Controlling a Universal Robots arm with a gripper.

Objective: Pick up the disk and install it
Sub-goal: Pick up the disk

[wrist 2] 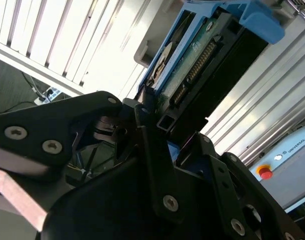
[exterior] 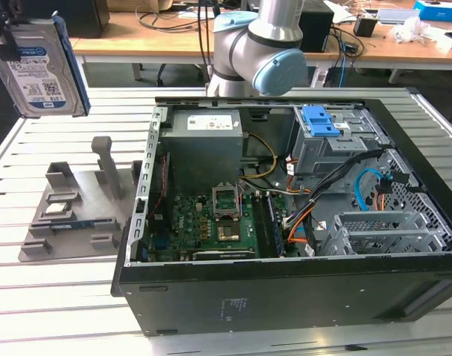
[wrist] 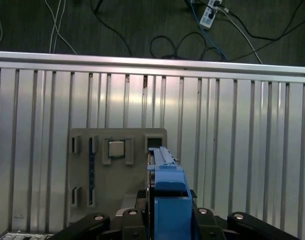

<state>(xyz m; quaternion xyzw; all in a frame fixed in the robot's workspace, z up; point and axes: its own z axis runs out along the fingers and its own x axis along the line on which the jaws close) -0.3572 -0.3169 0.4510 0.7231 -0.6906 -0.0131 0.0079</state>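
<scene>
1. Presently, the gripper [wrist 2: 151,112] is at the far edge of the exterior view's left, raised clear of the slatted table [exterior: 63,297]. Its black fingers [wrist 2: 155,150] are clamped on the disk [exterior: 41,67].
2. The disk hangs roughly upright in the grip, well above the table. Its blue-and-white label faces the exterior camera, and the blue carrier frame [exterior: 72,67] runs along its edge. In the second wrist view, the circuit-board side and the connector row [wrist 2: 200,57] extend away from the fingers.
3. Below the gripper, a grey fixture plate [exterior: 70,215] lies flat on the table, apart from the disk. A small square chip [wrist: 116,148] sits in a recess of this plate. In the first wrist view, the plate is beyond the carrier frame's blue end.
4. Lower than the gripper and well apart from it, toward the exterior view's right, an open computer case [exterior: 285,300] lies on its side with the motherboard [exterior: 211,222] exposed.
5. Farther from the gripper, inside the case, a grey drive cage [exterior: 318,156] carries a blue latch [exterior: 321,122] on top.
6. The arm [exterior: 259,52] rises behind the case.
</scene>
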